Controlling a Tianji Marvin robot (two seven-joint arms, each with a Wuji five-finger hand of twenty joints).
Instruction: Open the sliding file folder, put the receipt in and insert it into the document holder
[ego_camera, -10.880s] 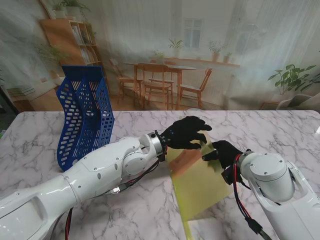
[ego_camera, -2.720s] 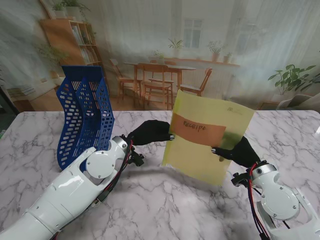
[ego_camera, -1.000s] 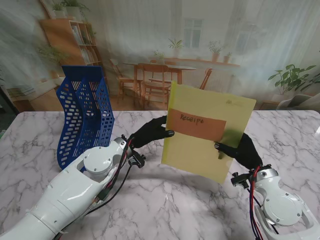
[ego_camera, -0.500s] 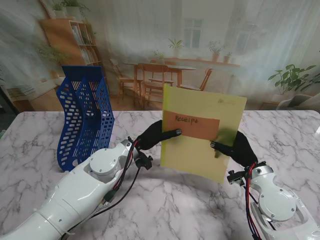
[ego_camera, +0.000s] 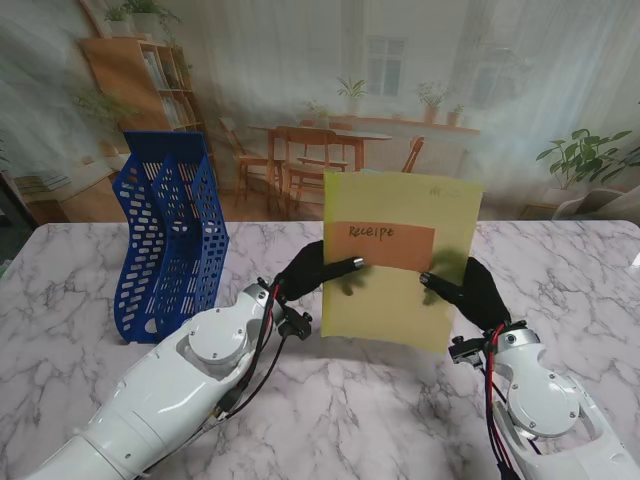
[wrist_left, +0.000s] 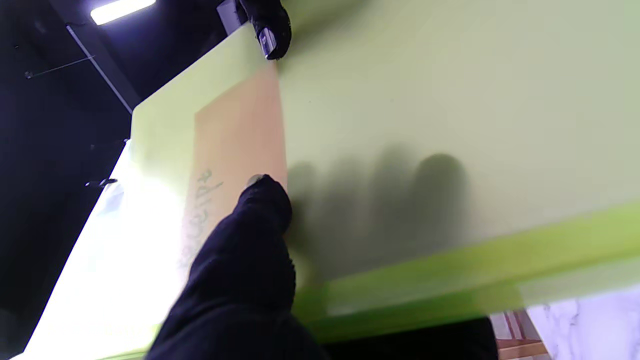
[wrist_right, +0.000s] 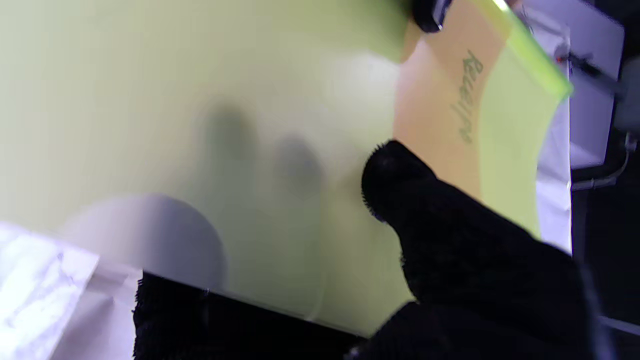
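Observation:
The yellow-green file folder (ego_camera: 400, 290) stands upright above the table between both hands, with the orange receipt (ego_camera: 380, 246) marked "Receipt" showing through its front. My left hand (ego_camera: 310, 272) pinches the folder's left edge, thumb on the front and fingers behind. My right hand (ego_camera: 468, 290) pinches the right edge the same way. In the left wrist view the folder (wrist_left: 425, 125) fills the frame, and finger shadows show through it. The right wrist view shows the folder (wrist_right: 175, 100) and receipt (wrist_right: 440, 115) close up. The blue perforated document holder (ego_camera: 168, 235) stands at the left.
The marble table (ego_camera: 90, 300) spreads under everything. The holder stands apart from the folder, to its left. Behind the table hangs a printed backdrop of a room.
The folder has been lifted off the table to upright. In the last second it has shifted left, towards the holder, and straightened, both hands moving with it.

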